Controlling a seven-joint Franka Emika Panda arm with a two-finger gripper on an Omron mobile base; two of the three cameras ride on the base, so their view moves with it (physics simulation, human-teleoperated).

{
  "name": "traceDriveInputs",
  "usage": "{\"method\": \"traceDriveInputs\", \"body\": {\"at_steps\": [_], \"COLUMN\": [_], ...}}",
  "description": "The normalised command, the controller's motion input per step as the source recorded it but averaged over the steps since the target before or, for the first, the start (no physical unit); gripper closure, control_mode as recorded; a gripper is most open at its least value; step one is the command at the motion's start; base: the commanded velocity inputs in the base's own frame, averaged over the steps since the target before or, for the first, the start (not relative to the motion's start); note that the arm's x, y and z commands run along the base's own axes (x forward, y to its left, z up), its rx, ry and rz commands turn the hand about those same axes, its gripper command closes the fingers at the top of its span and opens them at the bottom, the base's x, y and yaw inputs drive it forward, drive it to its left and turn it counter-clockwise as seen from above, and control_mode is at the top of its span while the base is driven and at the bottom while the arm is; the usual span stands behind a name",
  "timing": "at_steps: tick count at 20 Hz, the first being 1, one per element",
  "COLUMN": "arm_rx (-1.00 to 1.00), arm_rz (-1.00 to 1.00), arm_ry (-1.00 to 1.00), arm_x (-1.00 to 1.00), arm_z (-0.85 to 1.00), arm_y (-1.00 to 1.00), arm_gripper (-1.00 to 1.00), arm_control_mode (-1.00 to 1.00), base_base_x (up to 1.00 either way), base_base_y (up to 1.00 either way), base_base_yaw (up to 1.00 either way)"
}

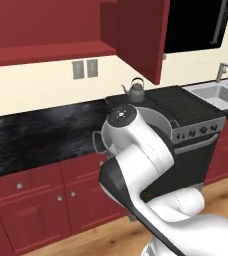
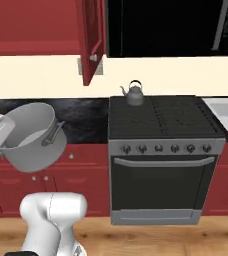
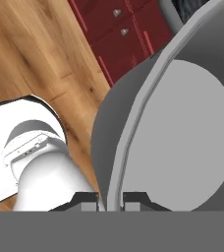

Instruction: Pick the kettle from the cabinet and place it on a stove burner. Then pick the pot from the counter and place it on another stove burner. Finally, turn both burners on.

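The pot [image 2: 33, 135] hangs tilted in the air in front of the counter [image 2: 81, 117], left of the stove [image 2: 161, 117]. My gripper [image 3: 110, 201] is shut on the pot's rim [image 3: 133, 128], one fingertip inside the wall and one outside. In the left base view the pot [image 1: 161, 119] sits partly behind my white arm. The small grey kettle [image 2: 134, 94] stands upright on the stove's back left burner; it is also in the left base view as the kettle [image 1: 135, 91]. The cabinet door [image 1: 141, 35] stands open above the counter [image 1: 36, 135].
A black microwave [image 2: 166, 27] hangs over the stove. The white sink [image 1: 216, 92] lies right of the cooktop. Red drawers [image 1: 31, 200] run under the counter, above a wooden floor [image 3: 30, 59]. The open cabinet door [image 2: 91, 35] juts out left of the stove.
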Motion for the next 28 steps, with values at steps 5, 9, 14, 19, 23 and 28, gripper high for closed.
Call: {"method": "traceDriveInputs", "body": {"at_steps": [5,9,14,19,23,28], "arm_rx": [0.00,0.00,0.00,0.00,0.00,0.00], "arm_rz": [0.00,0.00,0.00,0.00,0.00,0.00], "arm_ry": [0.00,0.00,0.00,0.00,0.00,0.00], "arm_x": [0.00,0.00,0.00,0.00,0.00,0.00], "arm_z": [0.00,0.00,0.00,0.00,0.00,0.00], "arm_y": [0.00,0.00,0.00,0.00,0.00,0.00], "arm_gripper": [1.00,1.00,1.00,1.00,1.00,1.00], "arm_control_mode": [1.00,1.00,1.00,1.00,1.00,1.00], "base_base_x": [-0.35,-0.13,0.00,0.14,0.26,0.51], "base_base_y": [-0.72,-0.74,-0.76,-0.73,-0.72,-0.52], "base_base_yaw": [-0.14,-0.12,-0.09,-0.05,-0.01,0.00]}}
